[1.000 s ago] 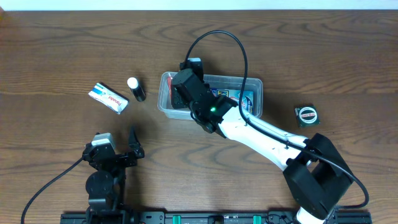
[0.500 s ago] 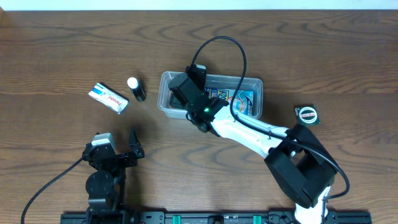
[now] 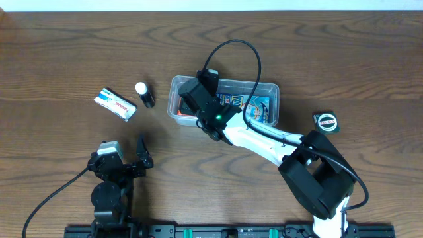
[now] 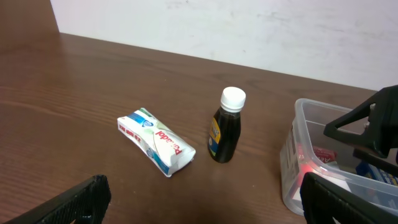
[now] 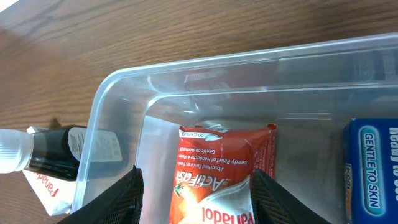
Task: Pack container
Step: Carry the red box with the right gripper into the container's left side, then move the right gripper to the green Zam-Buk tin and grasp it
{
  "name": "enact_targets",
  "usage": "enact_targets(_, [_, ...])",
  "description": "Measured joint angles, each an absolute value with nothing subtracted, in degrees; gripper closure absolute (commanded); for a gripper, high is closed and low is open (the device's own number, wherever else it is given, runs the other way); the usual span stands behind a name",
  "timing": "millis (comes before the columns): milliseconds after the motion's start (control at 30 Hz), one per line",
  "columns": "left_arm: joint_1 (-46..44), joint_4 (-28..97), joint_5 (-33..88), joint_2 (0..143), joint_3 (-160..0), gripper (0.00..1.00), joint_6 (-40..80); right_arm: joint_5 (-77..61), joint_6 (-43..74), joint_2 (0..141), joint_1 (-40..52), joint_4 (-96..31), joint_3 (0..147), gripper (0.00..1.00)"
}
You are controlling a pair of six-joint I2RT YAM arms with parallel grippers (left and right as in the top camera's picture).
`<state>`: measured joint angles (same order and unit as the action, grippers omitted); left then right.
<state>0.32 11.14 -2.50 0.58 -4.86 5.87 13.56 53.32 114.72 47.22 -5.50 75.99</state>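
The container (image 3: 271, 86) is a clear shallow tub in the middle of the table. It also shows in the right wrist view (image 5: 124, 74) and the left wrist view (image 4: 297, 155). My right gripper (image 3: 192, 110) reaches down into its left end. In the right wrist view the right gripper (image 5: 196, 200) is open, with a red Panadol packet (image 5: 224, 162) lying on the tub floor between the fingers; a gap shows at the left finger (image 5: 127, 199). A blue box (image 5: 373, 168) lies beside the packet. My left gripper (image 3: 129, 162) is open and empty at the front left.
A dark bottle with a white cap (image 3: 145, 94) stands just left of the tub. A white Panadol packet (image 3: 115, 104) lies further left. Both show in the left wrist view, bottle (image 4: 227, 127) and packet (image 4: 157, 142). A small dark green box lies right of the tub.
The right arm has folded in and the gripper has settled at the tub's left end; since half a second ago it barely moved. The left arm is still.
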Motion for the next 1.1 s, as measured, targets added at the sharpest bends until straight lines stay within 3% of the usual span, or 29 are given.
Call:
enact_targets(333, [0.32,11.16,-2.48,0.6,-4.86,0.02,5.85,14.57,43.24,106.74,47.22,-13.58,75.9,0.34])
enact_targets(433, [0.32,11.14,-2.48,0.6,-4.86,0.02,5.87,16.88,41.21,99.2,46.85,-19.9,75.94,0.21])
enact_targets(533, [0.32,11.14,-2.46,0.69,-4.86,0.02,5.87,18.9,38.87,91.13,44.56,-28.38,76.14,0.16])
enact_targets(833, [0.32,11.14,-2.31,1.13,-4.86,0.02,5.87,26.06,35.66,78.85,26.59,-57.14,76.12,0.11])
enact_targets(1000, [0.32,11.14,-2.31,1.15,-4.86,0.02,5.87,29.89,28.38,77.97,15.75,-61.91,76.12,0.01])
enact_targets(1100, [0.32,11.14,-2.31,1.15,-4.86,0.02,5.87,29.98,23.31,78.3,10.11,-61.8,76.09,0.01])
